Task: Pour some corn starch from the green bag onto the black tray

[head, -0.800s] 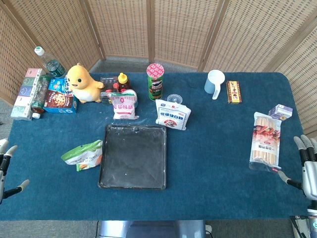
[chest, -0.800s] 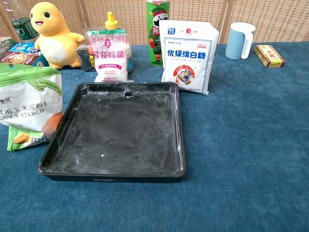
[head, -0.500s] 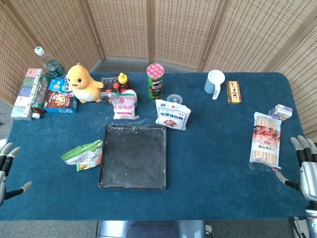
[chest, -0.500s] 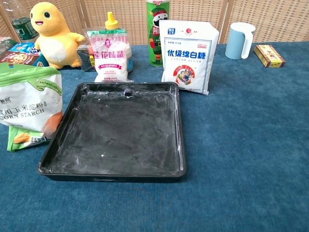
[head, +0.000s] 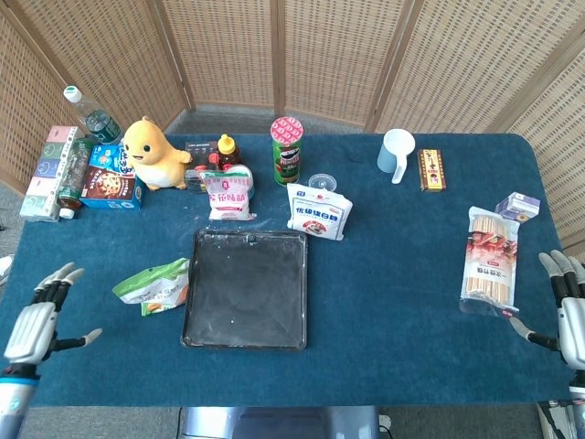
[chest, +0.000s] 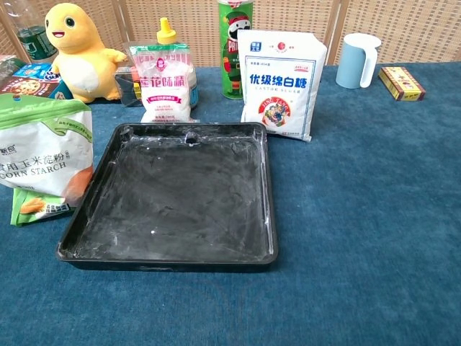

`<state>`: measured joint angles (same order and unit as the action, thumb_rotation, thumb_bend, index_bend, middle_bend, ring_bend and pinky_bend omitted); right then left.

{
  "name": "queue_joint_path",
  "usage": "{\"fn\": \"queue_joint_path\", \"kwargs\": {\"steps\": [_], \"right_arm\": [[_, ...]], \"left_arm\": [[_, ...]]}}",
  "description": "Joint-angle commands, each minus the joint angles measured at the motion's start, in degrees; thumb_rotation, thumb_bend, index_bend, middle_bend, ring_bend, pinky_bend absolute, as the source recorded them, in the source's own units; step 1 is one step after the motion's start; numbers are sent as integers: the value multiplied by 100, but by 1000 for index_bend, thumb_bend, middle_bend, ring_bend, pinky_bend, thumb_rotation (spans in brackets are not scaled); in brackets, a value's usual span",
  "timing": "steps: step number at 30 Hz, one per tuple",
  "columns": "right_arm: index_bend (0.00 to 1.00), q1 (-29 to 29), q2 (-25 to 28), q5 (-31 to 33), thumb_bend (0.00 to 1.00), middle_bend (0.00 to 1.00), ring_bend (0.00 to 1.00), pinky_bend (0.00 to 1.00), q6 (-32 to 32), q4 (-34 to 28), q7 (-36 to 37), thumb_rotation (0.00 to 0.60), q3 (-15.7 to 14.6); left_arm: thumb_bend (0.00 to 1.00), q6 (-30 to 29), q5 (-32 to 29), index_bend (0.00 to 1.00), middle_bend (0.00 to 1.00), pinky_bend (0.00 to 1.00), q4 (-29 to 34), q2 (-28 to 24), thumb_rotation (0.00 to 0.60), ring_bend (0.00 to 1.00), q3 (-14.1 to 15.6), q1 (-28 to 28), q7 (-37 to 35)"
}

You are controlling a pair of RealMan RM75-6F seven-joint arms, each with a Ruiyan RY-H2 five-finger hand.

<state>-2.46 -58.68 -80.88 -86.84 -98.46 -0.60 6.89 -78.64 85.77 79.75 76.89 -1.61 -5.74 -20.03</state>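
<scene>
Head view shows the blue cloth-covered table [head: 411, 302] carrying everything, with the shallow black rectangular metal tray [head: 245, 289] near the middle of its front edge, faintly dusted with white. Just beside the tray's left rim lies the green and white corn starch bag [head: 154, 285], its side close to or touching the rim; I cannot tell whether its top is sealed or cut open.

Behind the tray's far rim stand a white sugar bag with blue print [head: 319, 211] and a smaller white pouch with pink lettering [head: 229, 193], both close enough to be knocked during a lift.

At the front left corner the left hand [head: 35, 326] hovers with fingers spread and nothing in them, well apart from the green bag. At the front right corner the right hand [head: 569, 311] is likewise spread and empty, near the long clear packet of sticks [head: 490, 260].

Risks, as I judge them: the soft bag may fold or slip when grasped, spilling powder onto the cloth; an open mouth tipped too early would dump outside the tray; dragging the bag could shove the tray.
</scene>
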Motion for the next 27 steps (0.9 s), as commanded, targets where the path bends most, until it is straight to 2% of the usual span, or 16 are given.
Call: {"fn": "queue_joint_path", "kwargs": {"steps": [1,9,16,20,21,23,25,27], "right_arm": [[88,-12,26,25,31,0,20,44,51,-2,51,543,1],[88,-22,70,69,31,0,20,44,103,16,178,542,22],[88,-5,118,59,31,0,20,44,97,20,320,544,26],[88,-13,131,63,31,0,20,44,136,24,361,541,18],[88,-20,133,66,31,0,20,44,164,20,374,540,11],[88,-29,137,63,31,0,19,44,193,16,385,543,2],[88,-32,140,48,31,0,20,44,196,10,379,545,-4],[88,-30,142,41,31,0,20,44,192,1,391,541,-7]], "left_arm": [[6,565,-113,61,0,0,-787,841,600,0,-214,-476,-770],[7,942,-177,61,0,0,-958,1391,600,0,-226,-789,-732],[10,978,-308,61,2,0,-978,1676,600,6,-286,-882,-471],[67,1062,-515,68,65,0,-929,1804,600,63,-341,-902,-224],[98,1107,-581,82,88,15,-903,1822,600,83,-373,-922,-196],[153,1098,-671,145,146,111,-917,1894,600,142,-441,-939,-104],[208,1091,-721,242,241,268,-933,1967,600,231,-475,-959,-4],[245,1054,-745,308,310,335,-945,2037,600,290,-515,-984,99]]}}
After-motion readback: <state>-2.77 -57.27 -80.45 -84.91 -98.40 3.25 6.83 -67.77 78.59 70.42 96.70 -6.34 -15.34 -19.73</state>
